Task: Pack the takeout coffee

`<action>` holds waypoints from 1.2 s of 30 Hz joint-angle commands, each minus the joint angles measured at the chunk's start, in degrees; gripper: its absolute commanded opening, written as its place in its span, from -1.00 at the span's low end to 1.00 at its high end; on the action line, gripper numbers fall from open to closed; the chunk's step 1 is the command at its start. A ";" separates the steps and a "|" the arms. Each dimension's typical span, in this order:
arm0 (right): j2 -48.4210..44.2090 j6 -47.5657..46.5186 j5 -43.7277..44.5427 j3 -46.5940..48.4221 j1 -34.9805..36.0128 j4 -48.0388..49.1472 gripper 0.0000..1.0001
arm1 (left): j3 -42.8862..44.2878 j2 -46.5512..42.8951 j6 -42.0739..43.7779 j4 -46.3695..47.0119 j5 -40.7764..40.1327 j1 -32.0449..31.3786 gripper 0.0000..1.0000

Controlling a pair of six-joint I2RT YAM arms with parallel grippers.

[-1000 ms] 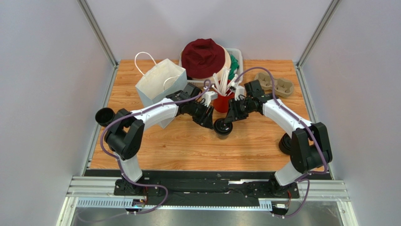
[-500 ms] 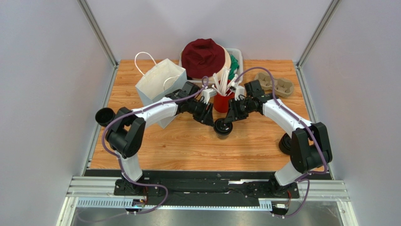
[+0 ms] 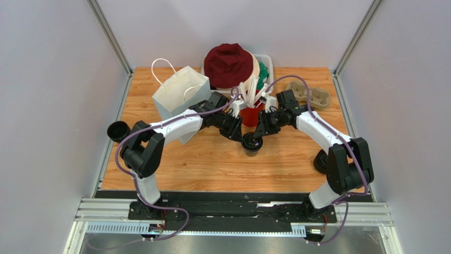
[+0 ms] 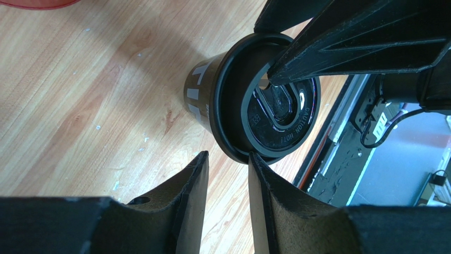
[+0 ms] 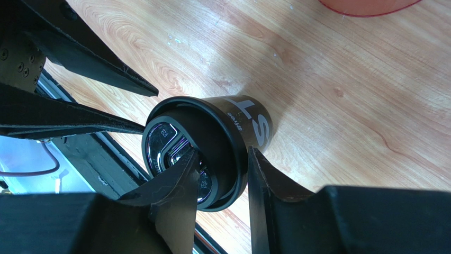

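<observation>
I find the takeout coffee (image 3: 251, 142) upright on the desk (image 3: 212, 164) between both arms: right gripper (image 5: 223, 152) clamped across its lidded rim, left gripper (image 4: 227, 154) just beside that rim, slightly parted and empty.

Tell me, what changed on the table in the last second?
The left arm's fingers slid in toward the coffee cup, ending right beside its lid. The right arm's fingers stayed straddling the cup's rim. The cup barely moved; bag and red cup stayed put.
</observation>
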 commanded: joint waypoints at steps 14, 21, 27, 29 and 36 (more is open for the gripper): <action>0.86 -6.01 11.60 -3.89 0.02 -3.58 -0.36 | -0.65 7.15 4.79 -4.82 -9.40 -2.69 -0.24; 0.51 -6.71 13.01 -4.51 0.02 -4.11 -0.37 | 0.57 9.26 5.14 -6.23 -10.72 -4.36 -0.26; 0.51 -7.95 15.03 -5.65 0.02 -4.81 -0.37 | 1.63 10.05 4.88 -6.84 -10.64 -4.80 -0.27; 0.42 -8.04 14.68 -5.57 -0.07 -4.90 -0.37 | 2.15 9.88 4.79 -7.11 -10.46 -4.89 -0.28; -1.68 -8.04 13.01 -5.48 -0.15 -4.29 -0.38 | 6.19 2.68 5.22 -6.67 -6.86 -3.32 -0.18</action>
